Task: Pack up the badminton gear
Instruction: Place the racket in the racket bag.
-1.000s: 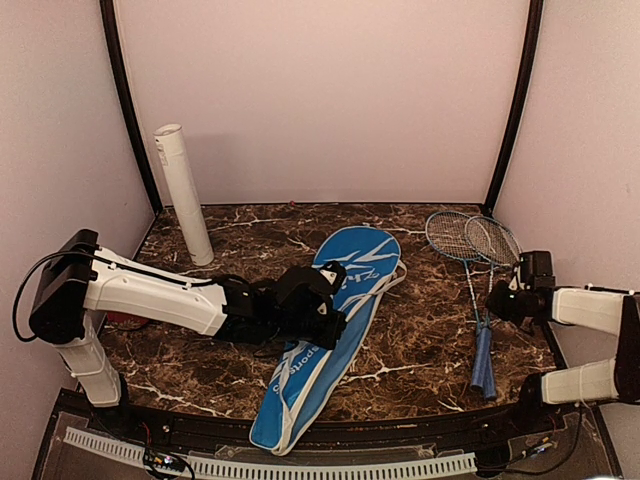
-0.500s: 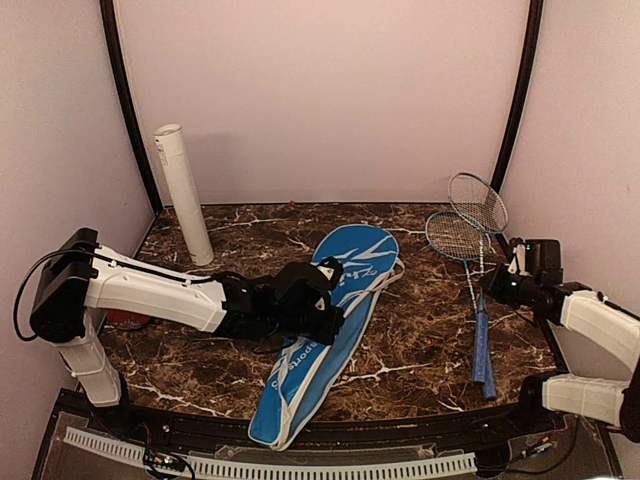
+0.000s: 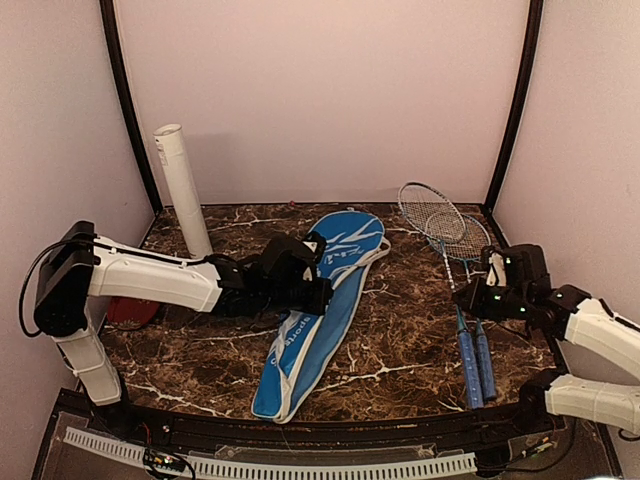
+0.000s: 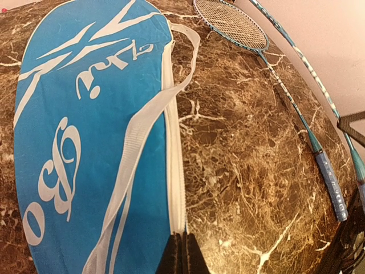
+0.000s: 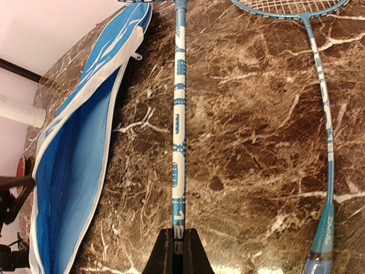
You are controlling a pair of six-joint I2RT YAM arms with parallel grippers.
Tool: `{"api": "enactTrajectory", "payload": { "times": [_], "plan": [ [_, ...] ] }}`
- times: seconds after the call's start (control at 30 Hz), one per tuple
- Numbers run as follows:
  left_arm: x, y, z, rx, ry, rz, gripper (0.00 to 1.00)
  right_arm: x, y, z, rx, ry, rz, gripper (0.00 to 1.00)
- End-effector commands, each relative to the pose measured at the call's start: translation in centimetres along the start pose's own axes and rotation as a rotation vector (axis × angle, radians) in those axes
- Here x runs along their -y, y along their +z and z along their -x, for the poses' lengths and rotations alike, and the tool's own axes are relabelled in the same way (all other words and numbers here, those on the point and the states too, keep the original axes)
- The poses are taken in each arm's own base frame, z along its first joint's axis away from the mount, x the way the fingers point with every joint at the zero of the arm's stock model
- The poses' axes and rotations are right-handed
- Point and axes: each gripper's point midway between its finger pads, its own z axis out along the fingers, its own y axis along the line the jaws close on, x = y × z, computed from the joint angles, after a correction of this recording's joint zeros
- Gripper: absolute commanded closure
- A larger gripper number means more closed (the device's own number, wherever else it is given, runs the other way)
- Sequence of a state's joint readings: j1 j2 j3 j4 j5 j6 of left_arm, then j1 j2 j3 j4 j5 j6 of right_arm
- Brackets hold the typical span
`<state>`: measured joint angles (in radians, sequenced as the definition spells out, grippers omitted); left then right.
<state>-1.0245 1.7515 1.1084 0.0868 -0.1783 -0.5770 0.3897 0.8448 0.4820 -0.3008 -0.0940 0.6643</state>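
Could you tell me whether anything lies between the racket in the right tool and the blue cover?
Nothing visible does. Only bare table lies between the racket in the right tool and the open edge of the cover; the second racket lies on its other side, away from the cover.

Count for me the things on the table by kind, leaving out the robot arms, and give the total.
2 rackets
1 white tube
1 blue cover
1 small red object, partly hidden by the left arm
Total: 5
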Motion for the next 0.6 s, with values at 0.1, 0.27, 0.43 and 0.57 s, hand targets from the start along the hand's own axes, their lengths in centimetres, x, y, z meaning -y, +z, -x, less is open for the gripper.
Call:
{"api": "enactTrajectory", "payload": {
  "times": [0.1,0.27,0.43,0.57],
  "plan": [
    [0.1,-1.0,5.8,0.139,-0.028,-0.043,1.00,-0.9,-1.2,-4.5,-0.102,0.038,0.020,1.00],
    [-1.1,-1.2,7.5,0.182,-0.046,-0.022,1.00,-1.6,-1.5,-7.9,-0.207,0.011,-0.007,1.00],
    [-2.1,-1.2,8.2,0.201,-0.062,0.004,1.00,-2.2,-2.5,-10.1,-0.258,-0.004,-0.024,1.00],
    [-2.3,-1.2,8.6,0.207,-0.061,0.006,1.00,-1.8,-3.2,-11.3,-0.297,-0.011,-0.045,1.00]
  ]
}}
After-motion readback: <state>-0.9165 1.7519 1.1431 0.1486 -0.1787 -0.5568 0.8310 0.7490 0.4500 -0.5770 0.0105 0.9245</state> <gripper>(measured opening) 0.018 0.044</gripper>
